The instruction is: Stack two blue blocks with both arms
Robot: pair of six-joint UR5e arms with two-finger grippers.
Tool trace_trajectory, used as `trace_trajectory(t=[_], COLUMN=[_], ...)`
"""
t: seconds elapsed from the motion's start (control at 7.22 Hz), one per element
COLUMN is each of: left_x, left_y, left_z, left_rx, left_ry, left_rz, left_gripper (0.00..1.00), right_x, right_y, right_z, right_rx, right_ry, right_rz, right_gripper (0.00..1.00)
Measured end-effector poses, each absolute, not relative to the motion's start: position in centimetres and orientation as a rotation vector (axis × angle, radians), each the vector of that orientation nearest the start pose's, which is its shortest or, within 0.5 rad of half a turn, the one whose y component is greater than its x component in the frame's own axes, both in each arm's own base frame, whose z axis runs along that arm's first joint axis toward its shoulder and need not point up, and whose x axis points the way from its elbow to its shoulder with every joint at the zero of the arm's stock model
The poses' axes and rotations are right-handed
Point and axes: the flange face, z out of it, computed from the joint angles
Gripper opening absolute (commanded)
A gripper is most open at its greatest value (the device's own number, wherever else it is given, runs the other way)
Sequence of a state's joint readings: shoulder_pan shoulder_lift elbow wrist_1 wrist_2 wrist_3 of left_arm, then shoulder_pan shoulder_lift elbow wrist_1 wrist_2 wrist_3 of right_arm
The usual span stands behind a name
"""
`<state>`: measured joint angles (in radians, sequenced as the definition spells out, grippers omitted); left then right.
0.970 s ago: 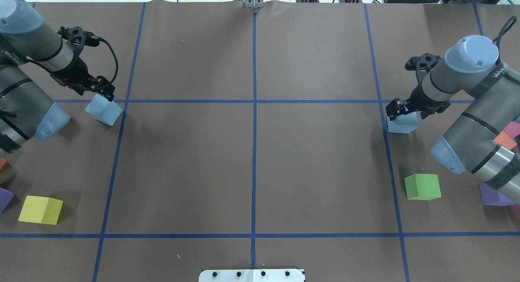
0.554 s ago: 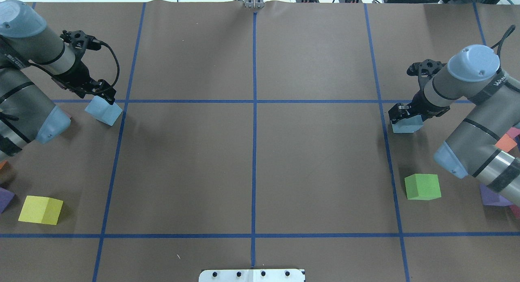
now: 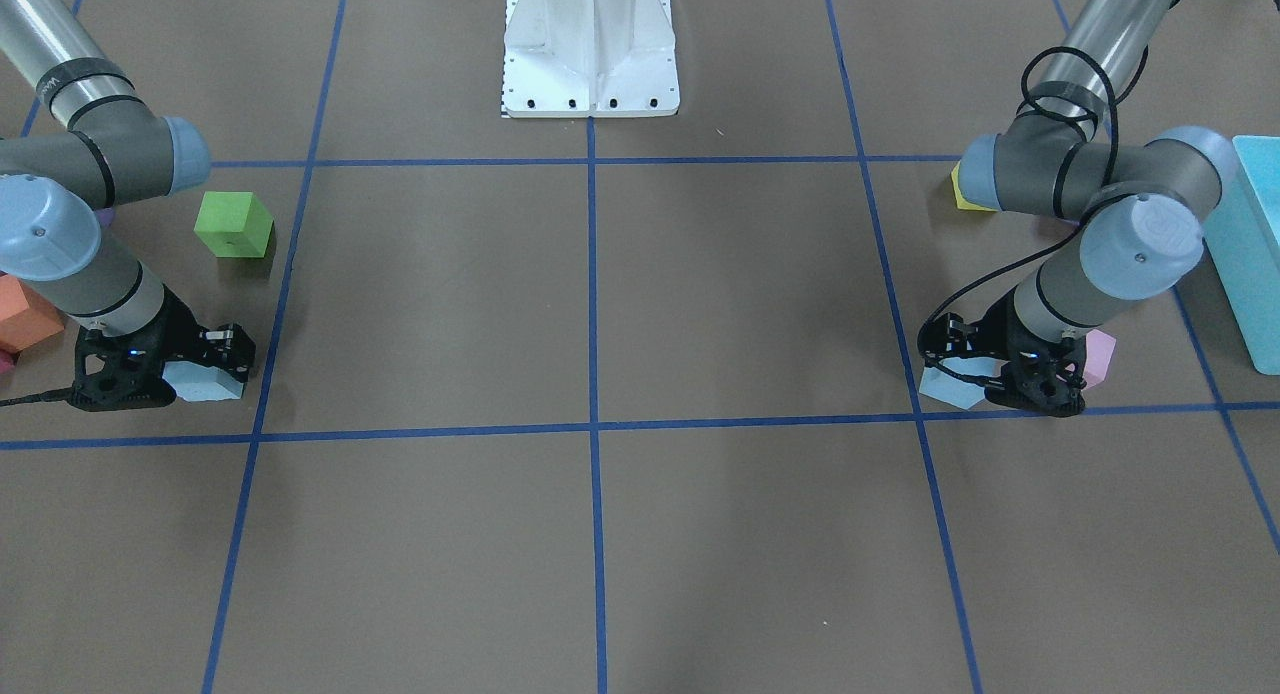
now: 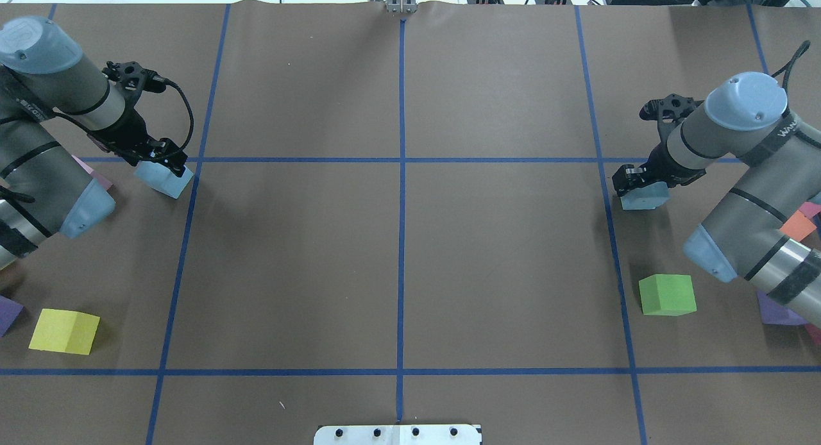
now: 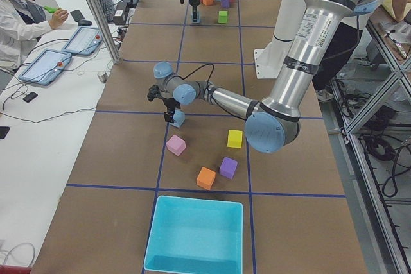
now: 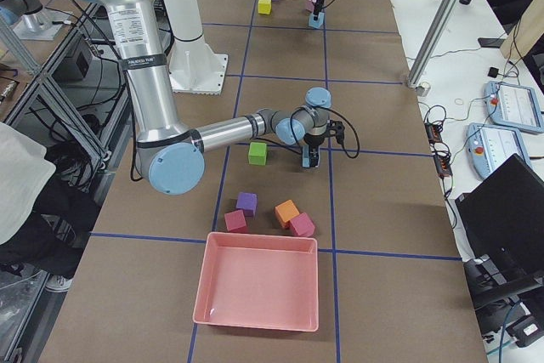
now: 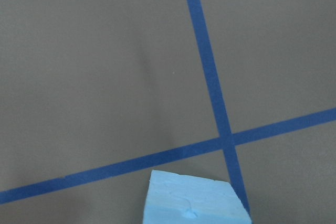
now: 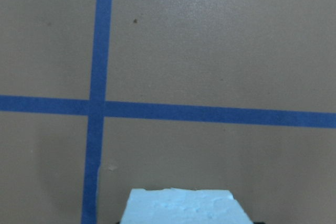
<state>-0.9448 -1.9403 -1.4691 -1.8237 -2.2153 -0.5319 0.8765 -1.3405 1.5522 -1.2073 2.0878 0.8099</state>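
Left fingers (image 4: pixel 172 165) hover open just above left block (image 4: pixel 160 181), right fingers (image 4: pixel 625 179) straddle right block (image 4: pixel 644 200), both blue, on worktop (image 4: pixel 288 272) well either side of pedestal (image 3: pixel 590 44); whether right one clamped, cannot tell.

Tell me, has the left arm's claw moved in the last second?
Yes. The left gripper slid lower in the overhead view, from above the horizontal blue tape line across it to just over its blue block.
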Motion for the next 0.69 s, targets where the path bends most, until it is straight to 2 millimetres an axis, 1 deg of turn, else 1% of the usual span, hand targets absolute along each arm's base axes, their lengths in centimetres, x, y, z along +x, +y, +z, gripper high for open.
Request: trace_trajectory(t=[0.28, 0.42, 0.55, 0.69], left_x=[33.5, 34.1, 34.5, 34.6], left_y=[-57.2, -57.0, -56.9, -56.9], left_z=[47.5, 47.5, 47.5, 47.5], left_rx=[0.084, 0.089, 0.092, 0.093], left_ry=[0.788, 0.779, 0.776, 0.774], left_rz=[0.268, 0.278, 0.285, 0.288], left_gripper=[0.98, 0.88, 0.67, 0.57], right_x=[-32.9, -33.2, -33.7, -34.7], right_y=[-52.5, -52.9, -53.5, -54.3], right_z=[49.5, 48.4, 46.8, 44.5], right_rx=[0.082, 0.086, 0.085, 0.080], right_ry=[-0.769, -0.773, -0.774, -0.779], right_rz=[-0.047, -0.049, -0.047, -0.030], right_gripper=[0.75, 0.75, 0.75, 0.75])
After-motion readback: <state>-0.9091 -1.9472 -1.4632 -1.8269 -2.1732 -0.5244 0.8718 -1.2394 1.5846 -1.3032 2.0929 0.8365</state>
